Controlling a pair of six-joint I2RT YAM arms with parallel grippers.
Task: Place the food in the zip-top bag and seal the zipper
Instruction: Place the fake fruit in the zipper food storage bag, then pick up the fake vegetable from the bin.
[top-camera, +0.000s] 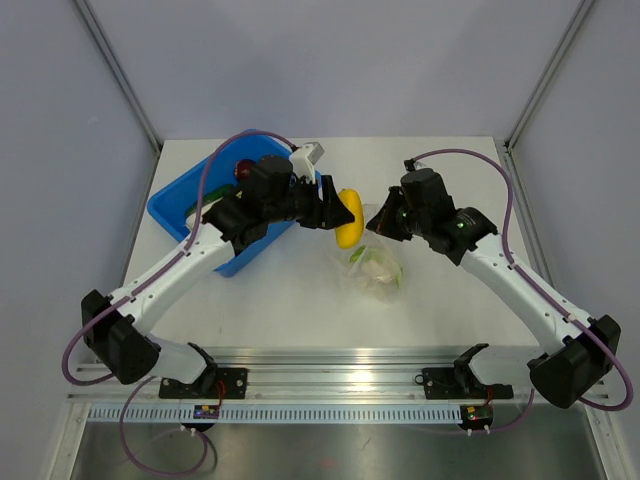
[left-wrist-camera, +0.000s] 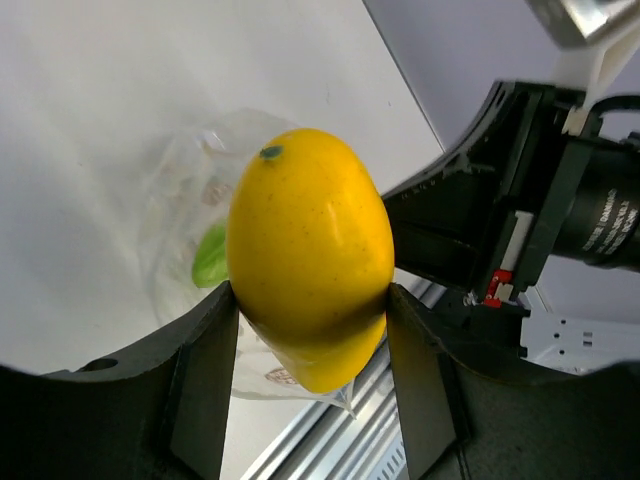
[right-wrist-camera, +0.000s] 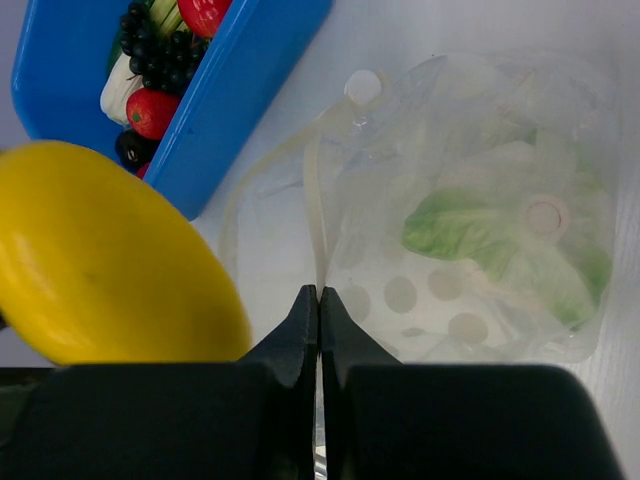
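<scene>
My left gripper (top-camera: 335, 212) is shut on the yellow mango (top-camera: 347, 216) and holds it in the air just left of the zip-top bag (top-camera: 375, 270). In the left wrist view the mango (left-wrist-camera: 310, 250) sits between both fingers (left-wrist-camera: 205, 370), with the bag (left-wrist-camera: 180, 190) below. My right gripper (right-wrist-camera: 319, 292) is shut on the bag's rim at the zipper (right-wrist-camera: 318, 200) and holds the mouth up. The dotted bag (right-wrist-camera: 470, 300) holds the white cauliflower with green leaves (right-wrist-camera: 500, 240). The mango (right-wrist-camera: 100, 260) hangs left of the mouth.
The blue tub (top-camera: 180, 205) stands at the back left, under my left arm. In the right wrist view the tub (right-wrist-camera: 240, 70) holds a red tomato (right-wrist-camera: 152, 110), dark purple pieces (right-wrist-camera: 160, 55) and a green-white piece. An aluminium rail (top-camera: 330, 375) runs along the near edge.
</scene>
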